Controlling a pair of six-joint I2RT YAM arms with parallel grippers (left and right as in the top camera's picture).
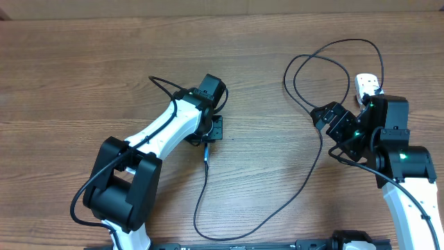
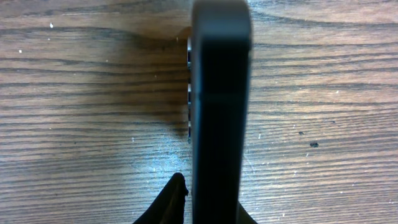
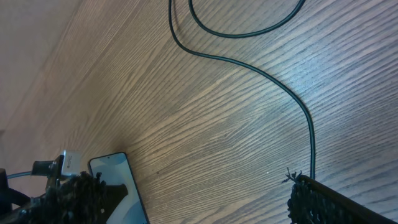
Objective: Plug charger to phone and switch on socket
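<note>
The phone [image 2: 221,106] stands on its edge on the table, and the left wrist view shows it as a dark slab with camera lenses jutting from its back. My left gripper [image 1: 211,130] is shut on it, one finger on each face. From the right wrist, the phone's [image 3: 115,180] blue screen shows. The charger's connector tip [image 1: 205,154] lies just below the phone; whether it is inserted I cannot tell. Its black cable [image 3: 311,146] loops across the table toward the white socket [image 1: 366,85], half hidden under my right arm. The right gripper [image 1: 320,119] hangs open, holding nothing.
The wooden table [image 1: 83,69] runs to a far edge at the top of the overhead view. The cable makes a wide loop near the front edge [image 1: 229,236] and smaller loops at the back right [image 1: 333,48]. Both arm bases stand at the front.
</note>
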